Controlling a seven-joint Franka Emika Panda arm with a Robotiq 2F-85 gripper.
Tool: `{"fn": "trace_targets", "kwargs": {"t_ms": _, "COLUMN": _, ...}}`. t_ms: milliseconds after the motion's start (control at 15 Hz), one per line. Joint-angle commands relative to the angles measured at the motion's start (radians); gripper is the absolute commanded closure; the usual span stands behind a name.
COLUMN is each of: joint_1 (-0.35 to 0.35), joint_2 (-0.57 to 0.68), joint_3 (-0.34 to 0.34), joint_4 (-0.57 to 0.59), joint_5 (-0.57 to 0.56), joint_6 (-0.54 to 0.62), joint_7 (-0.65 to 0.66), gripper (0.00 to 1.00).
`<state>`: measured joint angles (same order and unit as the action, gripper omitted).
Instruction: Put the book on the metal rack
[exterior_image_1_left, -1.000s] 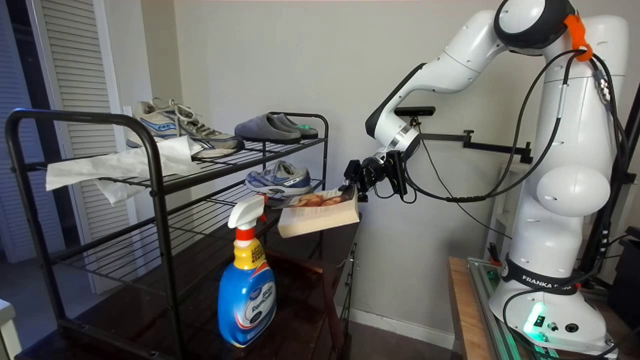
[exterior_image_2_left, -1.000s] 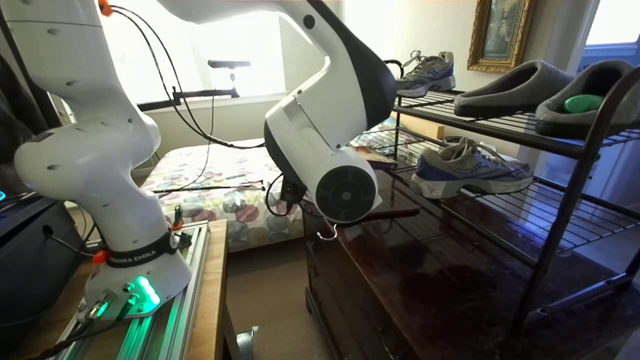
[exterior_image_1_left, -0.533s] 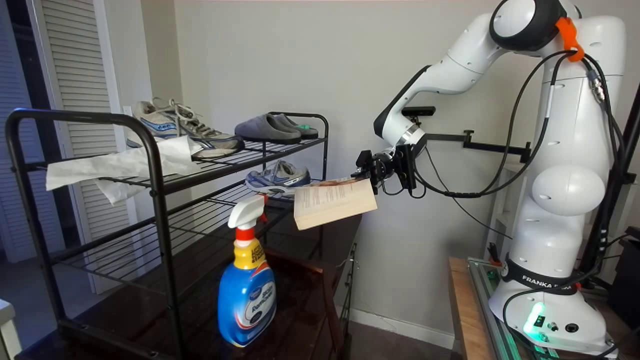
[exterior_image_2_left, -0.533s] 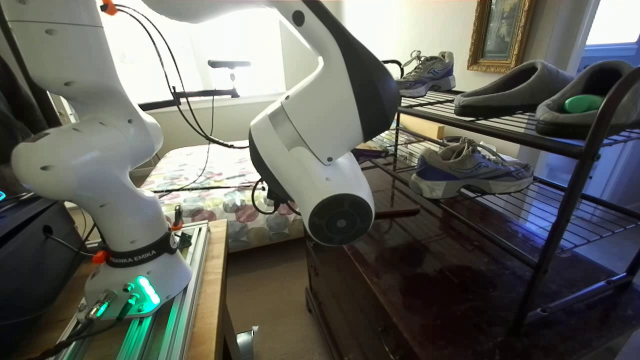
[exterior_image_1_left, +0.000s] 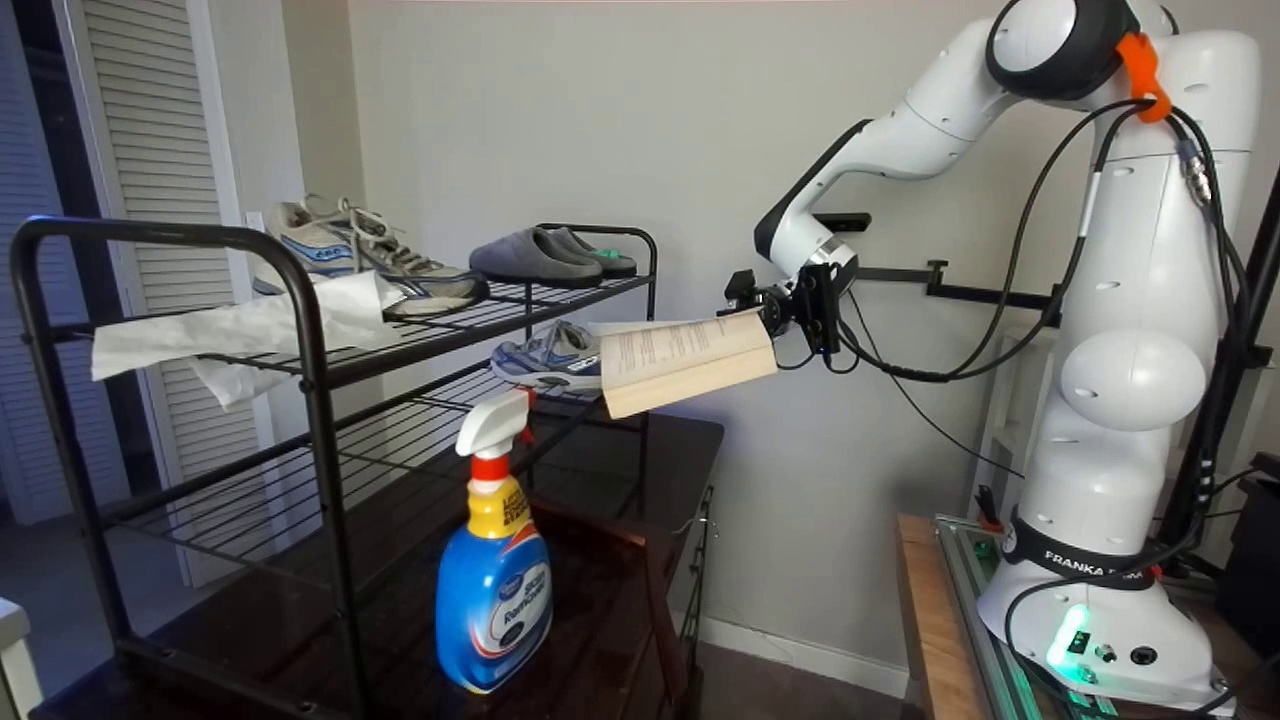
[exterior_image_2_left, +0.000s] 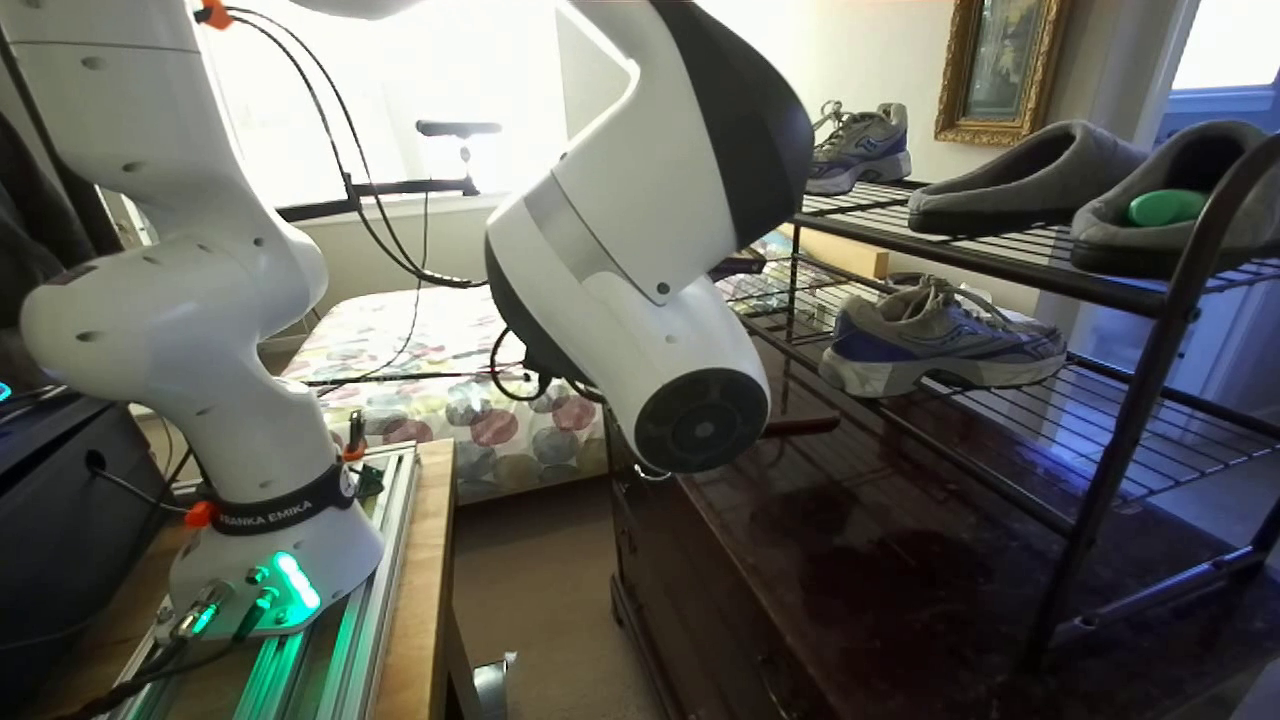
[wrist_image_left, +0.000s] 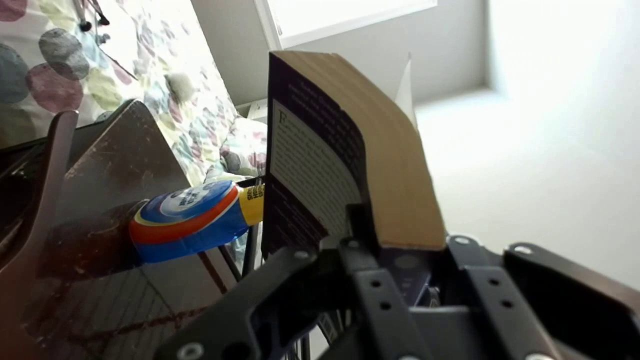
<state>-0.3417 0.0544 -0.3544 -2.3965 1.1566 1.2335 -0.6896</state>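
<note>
Lengthwise, the book (exterior_image_1_left: 688, 362), clamped in the claw (wrist_image_left: 409, 236), points toward the metal rack (exterior_image_1_left: 430, 345), free end dipping.

Metal rack (exterior_image_1_left: 323, 450) is standing on the worktop (exterior_image_2_left: 860, 560). Upper tier (exterior_image_1_left: 450, 341): in an exterior view, a sneaker (exterior_image_1_left: 385, 260) is resting at left, paper (exterior_image_1_left: 250, 330) is lying before it, slippers (exterior_image_1_left: 530, 258) are sitting at right, one containing an object (exterior_image_2_left: 1165, 207). Tier below (exterior_image_2_left: 935, 438): another sneaker (exterior_image_2_left: 940, 345) is resting. In an exterior view, spray bottle (exterior_image_1_left: 495, 600) is standing before the rack; book (exterior_image_1_left: 690, 365), in the tool (wrist_image_left: 407, 243), is hanging before the lower sneaker.
</note>
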Motion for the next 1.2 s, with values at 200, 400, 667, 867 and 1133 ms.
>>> {"fn": "trace_targets", "kwargs": {"t_ms": 200, "joint_1": 0.004, "joint_2": -0.1, "joint_3": 0.008, "joint_4": 0.019, "joint_5": -0.05, "joint_6": -0.091, "joint_7": 0.083, "gripper": 0.93}}
{"fn": "trace_targets", "kwargs": {"t_ms": 400, "joint_1": 0.006, "joint_2": -0.138, "joint_3": 0.014, "joint_4": 0.027, "joint_5": -0.06, "joint_6": -0.119, "joint_7": 0.105, "gripper": 0.93}}
{"fn": "trace_targets", "kwargs": {"t_ms": 667, "joint_1": 0.01, "joint_2": -0.203, "joint_3": 0.024, "joint_4": 0.016, "joint_5": 0.026, "joint_6": -0.079, "joint_7": 0.111, "gripper": 0.93}}
{"fn": "trace_targets", "kwargs": {"t_ms": 867, "joint_1": 0.022, "joint_2": -0.243, "joint_3": 0.046, "joint_4": 0.002, "joint_5": 0.176, "joint_6": 0.014, "joint_7": 0.13, "gripper": 0.93}}
{"fn": "trace_targets", "kwargs": {"t_ms": 1133, "joint_1": 0.063, "joint_2": -0.278, "joint_3": 0.12, "joint_4": 0.024, "joint_5": 0.327, "joint_6": 0.226, "joint_7": 0.167, "gripper": 0.93}}
